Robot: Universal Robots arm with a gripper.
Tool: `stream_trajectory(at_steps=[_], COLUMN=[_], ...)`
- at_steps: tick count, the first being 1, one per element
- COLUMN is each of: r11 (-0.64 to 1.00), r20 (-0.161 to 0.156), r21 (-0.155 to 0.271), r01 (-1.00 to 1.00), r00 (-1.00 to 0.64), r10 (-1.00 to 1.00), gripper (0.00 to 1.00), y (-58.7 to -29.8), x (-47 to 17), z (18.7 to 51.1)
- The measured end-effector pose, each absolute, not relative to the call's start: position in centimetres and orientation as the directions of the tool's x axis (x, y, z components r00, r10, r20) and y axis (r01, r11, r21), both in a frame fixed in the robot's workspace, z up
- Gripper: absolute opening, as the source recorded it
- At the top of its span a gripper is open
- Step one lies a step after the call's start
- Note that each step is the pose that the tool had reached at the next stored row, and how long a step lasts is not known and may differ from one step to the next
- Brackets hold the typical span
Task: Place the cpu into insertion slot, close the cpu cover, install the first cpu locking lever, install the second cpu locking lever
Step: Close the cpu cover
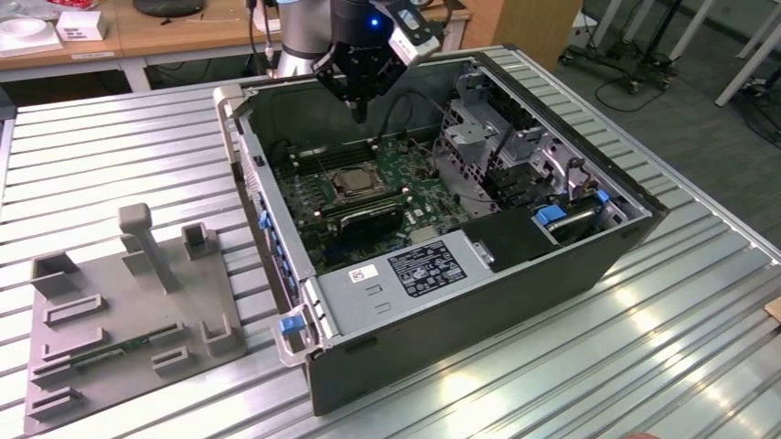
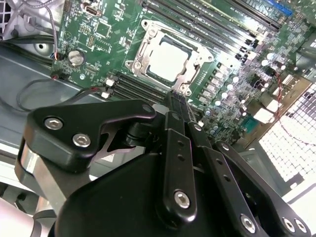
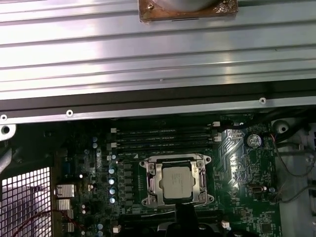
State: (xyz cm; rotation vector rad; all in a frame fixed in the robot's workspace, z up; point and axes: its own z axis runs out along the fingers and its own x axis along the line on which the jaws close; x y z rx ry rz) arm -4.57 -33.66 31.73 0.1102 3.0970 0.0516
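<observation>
Cpu (image 3: 177, 181) lies socketed inside computer case (image 1: 488, 302) on ribbed metal table (image 1: 683, 347).

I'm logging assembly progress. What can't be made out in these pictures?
- Contacts of the insertion slot: hidden under the cpu in both wrist views.
- One edge of the cpu cover: first wrist view, behind the gripper.
- Locking levers: too thin to tell whether latched.

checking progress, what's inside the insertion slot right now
The cpu sits in the insertion slot, its pale face showing through the cut-out of the cpu cover. Whatever lies beneath the chip is covered and cannot be seen.
</observation>
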Motion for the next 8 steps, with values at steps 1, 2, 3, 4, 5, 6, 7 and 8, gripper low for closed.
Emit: stream_trajectory(at_steps=[1,2,3,4,5,6,7,8], r11=[0.997,0.997,0.997,0.997,0.997,0.997,0.997,0.997], r20=[-0.041,-0.041,-0.041,-0.041,-0.041,-0.041,-0.041,-0.041], r21=[0.035,0.035,0.035,0.035,0.035,0.035,0.035,0.035], r01=[0.07,0.07,0.07,0.07,0.07,0.07,0.07,0.07], r00=[-0.997,-0.997,-0.997,-0.997,-0.997,-0.997,-0.997,-0.997], r10=[0.072,0.072,0.072,0.072,0.072,0.072,0.072,0.072], gripper=[0.1,0.1,0.1,0.1,0.1,0.1,0.1,0.1], y=[-33.77,-33.88,-33.96,-33.98,-33.98,-33.98,-33.98,-33.98], x=[-4.58,-4.58,-4.58,-4.58,-4.58,-4.57,-4.58,-4.58], z=[31.71,31.69,31.67,31.66,31.65,31.61,31.51,31.37])
